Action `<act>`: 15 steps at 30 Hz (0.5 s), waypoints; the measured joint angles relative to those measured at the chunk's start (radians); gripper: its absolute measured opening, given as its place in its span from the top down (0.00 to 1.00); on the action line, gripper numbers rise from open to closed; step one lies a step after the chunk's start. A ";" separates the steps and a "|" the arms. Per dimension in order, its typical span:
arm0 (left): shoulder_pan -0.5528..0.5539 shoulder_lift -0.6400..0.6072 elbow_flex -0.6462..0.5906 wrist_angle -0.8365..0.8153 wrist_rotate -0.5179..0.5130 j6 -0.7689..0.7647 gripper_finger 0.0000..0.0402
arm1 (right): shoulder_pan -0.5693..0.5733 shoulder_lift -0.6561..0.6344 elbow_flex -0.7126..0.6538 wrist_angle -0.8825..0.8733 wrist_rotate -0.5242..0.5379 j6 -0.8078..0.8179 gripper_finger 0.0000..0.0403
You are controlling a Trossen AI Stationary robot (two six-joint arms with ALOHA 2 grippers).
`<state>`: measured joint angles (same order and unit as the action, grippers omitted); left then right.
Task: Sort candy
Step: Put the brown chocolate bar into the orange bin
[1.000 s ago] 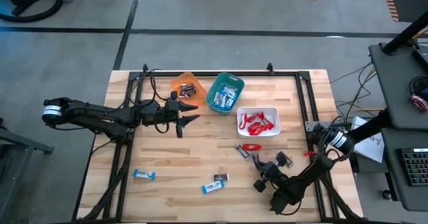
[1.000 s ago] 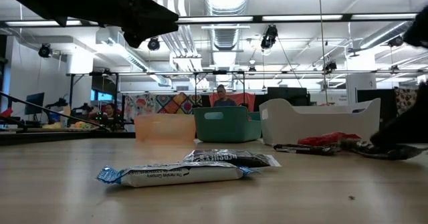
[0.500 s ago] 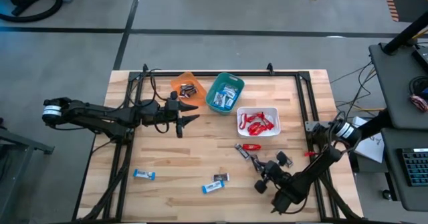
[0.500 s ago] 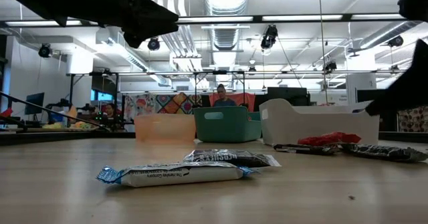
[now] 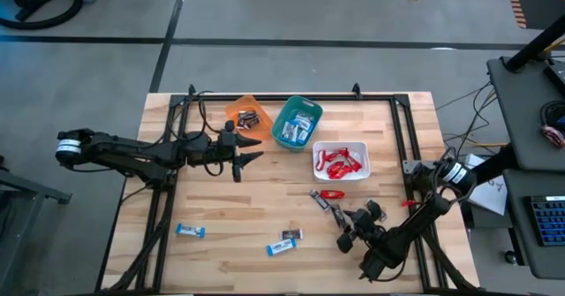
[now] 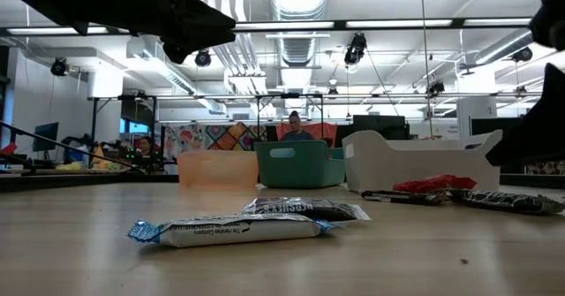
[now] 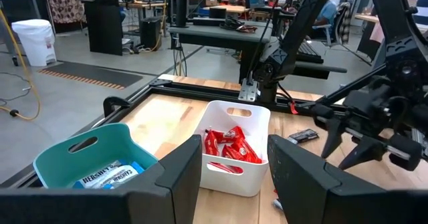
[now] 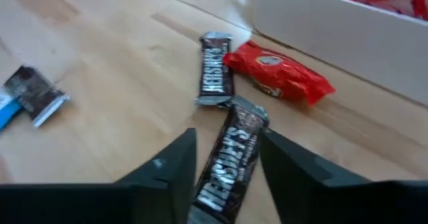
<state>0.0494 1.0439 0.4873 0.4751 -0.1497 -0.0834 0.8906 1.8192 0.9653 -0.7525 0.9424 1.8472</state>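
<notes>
1. Overhead, the white bin is taken as landmark; a red candy lies just beside its near wall.
2. Right gripper: fingers spread, nothing gripped, set over a dark candy bar; that bar's lettering is read only in the right wrist view.
3. Left gripper: released, beside the orange bin.
4. Blue-and-white candy: on open wood well apart from the white bin, near the table edge.
</notes>
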 joint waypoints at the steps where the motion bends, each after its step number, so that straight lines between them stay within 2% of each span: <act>1: 0.000 0.000 0.000 0.000 0.000 0.000 0.62 | 0.000 0.007 -0.005 0.002 0.000 0.022 0.58; 5: 0.000 0.000 0.000 0.000 0.000 0.000 0.62 | 0.000 0.057 -0.009 0.028 0.008 0.049 0.44; 8: 0.000 0.000 0.000 0.000 0.000 0.006 0.62 | 0.002 0.111 -0.009 0.084 0.081 0.023 0.37; 11: 0.000 0.000 0.000 0.000 0.000 0.013 0.62 | 0.001 0.165 -0.001 0.094 0.105 0.048 0.33; 15: 0.000 0.000 0.000 -0.001 0.000 0.013 0.62 | 0.000 0.235 0.013 0.089 0.129 0.103 0.34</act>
<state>0.0494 1.0439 0.4873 0.4745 -0.1497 -0.0704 0.8906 2.0544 0.9785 -0.6631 1.0719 1.9506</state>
